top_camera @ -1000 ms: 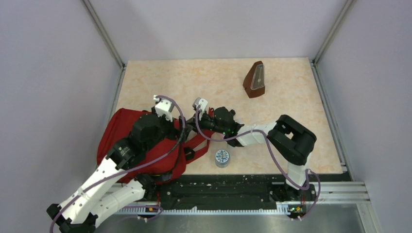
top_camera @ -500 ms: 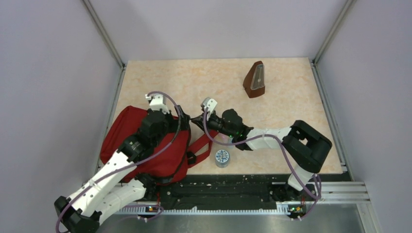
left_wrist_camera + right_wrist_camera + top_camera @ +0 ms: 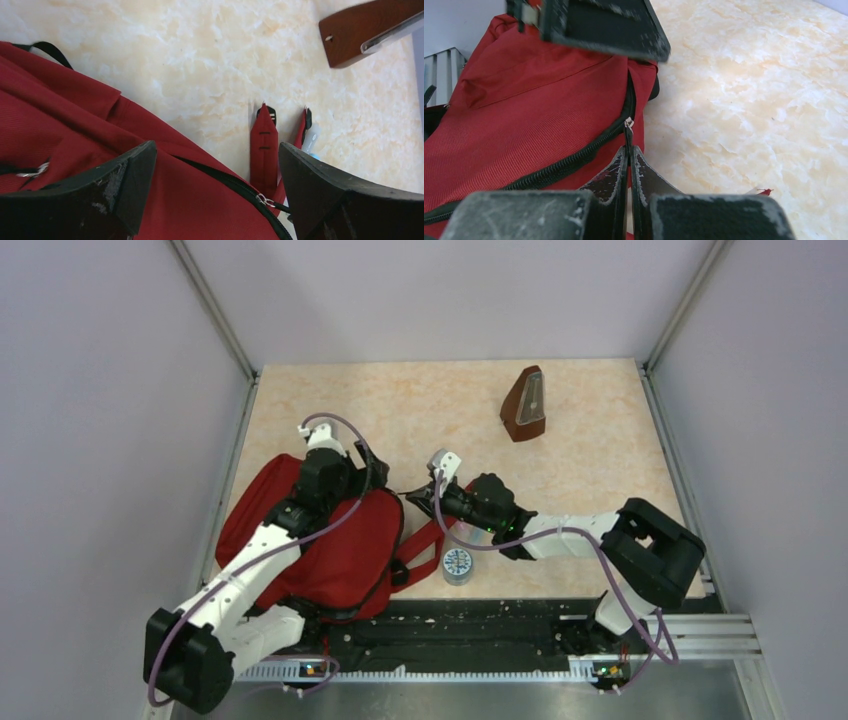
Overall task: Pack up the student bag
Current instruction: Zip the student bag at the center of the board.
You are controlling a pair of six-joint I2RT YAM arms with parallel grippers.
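With the student bag (image 3: 330, 550) flat at the near left of the table (image 3: 420, 410) and a round tin (image 3: 457, 566) just beside its straps, hold the right gripper (image 3: 629, 150) pinched shut on the zipper pull (image 3: 628, 134) and draw along the line of the zip track, not upward, probably the best way to avoid losing the thin tab. Press the left gripper (image 3: 216, 150), jaws wide apart and empty just above the red fabric, down onto the bag to pin it against the tug. Leave the metronome (image 3: 525, 405), upright at the far side, alone for now.
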